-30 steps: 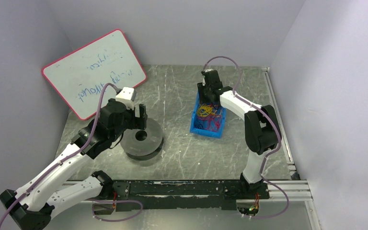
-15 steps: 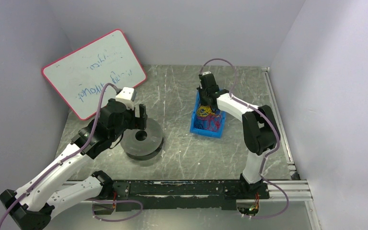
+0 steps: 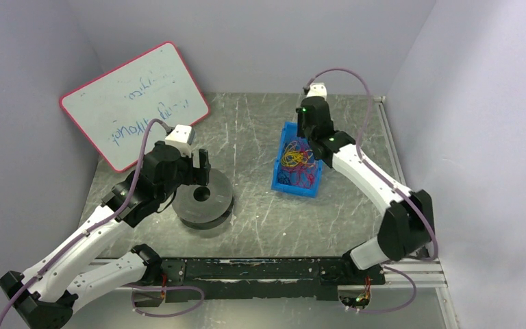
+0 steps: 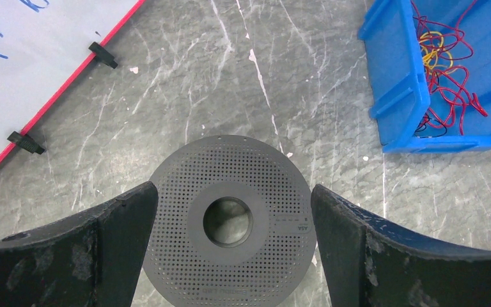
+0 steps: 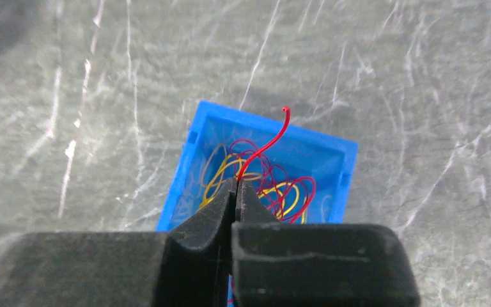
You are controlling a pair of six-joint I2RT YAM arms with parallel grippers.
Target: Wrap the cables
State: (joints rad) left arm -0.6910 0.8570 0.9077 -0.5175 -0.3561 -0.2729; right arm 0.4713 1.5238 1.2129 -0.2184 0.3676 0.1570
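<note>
One thin red wire [image 5: 265,146] sticks up, pinched tight between my right fingers [image 5: 217,208] above the blue bin [image 5: 188,160] of tangled wires. My left fingers [image 4: 118,230] hang spread wide above the grey spool [image 4: 179,243] on the desk [image 4: 185,96].

The grey spool [image 4: 230,173] lies well below the wide-apart jaws of the left gripper [image 4: 233,192]; ahead-right, a blue bin [image 4: 393,70] holds red wire [image 4: 451,89].
</note>
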